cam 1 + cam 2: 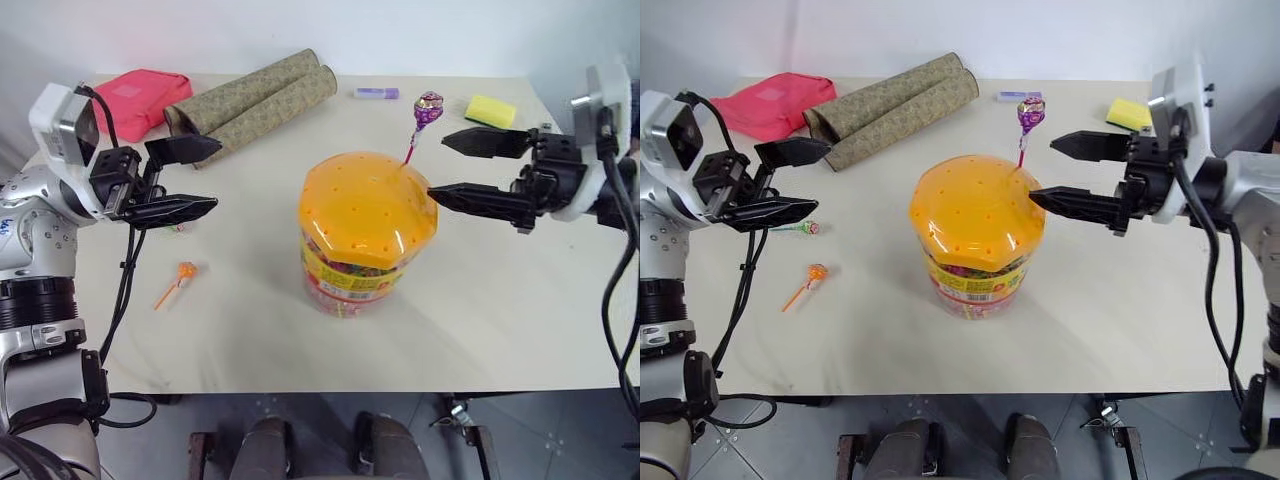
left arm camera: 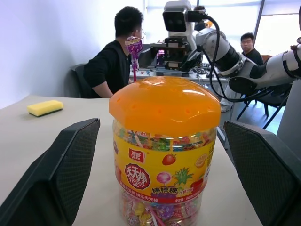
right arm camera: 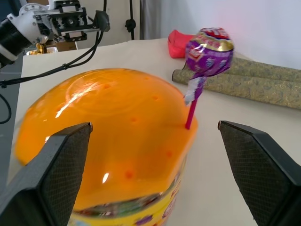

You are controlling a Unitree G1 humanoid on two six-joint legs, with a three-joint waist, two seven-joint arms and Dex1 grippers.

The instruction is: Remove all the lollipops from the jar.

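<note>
- Orange lollipop [image 1: 185, 272] lies flat on the surface [image 1: 520, 330], nearest the front edge on the left side; stick runs toward the front-left, head toward the back-right. Out of the jar.
- Green lollipop [image 1: 805, 228] lies flat just behind it, under the left hand; stick runs roughly left-right, head at its right end. Also out.
- Jar [image 1: 352, 275] stands upright mid-surface, domed orange lid [image 1: 366, 207] on, between the two hands.
- Left hand [image 1: 185, 180] hovers left of the jar, fingers spread wide and empty, pointing right toward it; well apart from the lid.
- Right hand [image 1: 470, 170] hovers right of the jar, fingers wide apart, empty, pointing left; the lower fingertip [image 1: 440, 193] is just beside the lid's right rim.
- Purple lollipop [image 1: 428, 108] is the one left: its pink stick sits in a hole at the lid's far-right edge. Long axis near upright, leaning slightly right and away; head on top, above the lid.
- Key relation: stick lies just left of the right fingertips, about between their lines. Right hand is plainly nearer; left would have to cross the dome.
- Judgement: level fingers meet an upright stick crosswise, good for a pinch below the head; pull should follow the stick upward.
</note>
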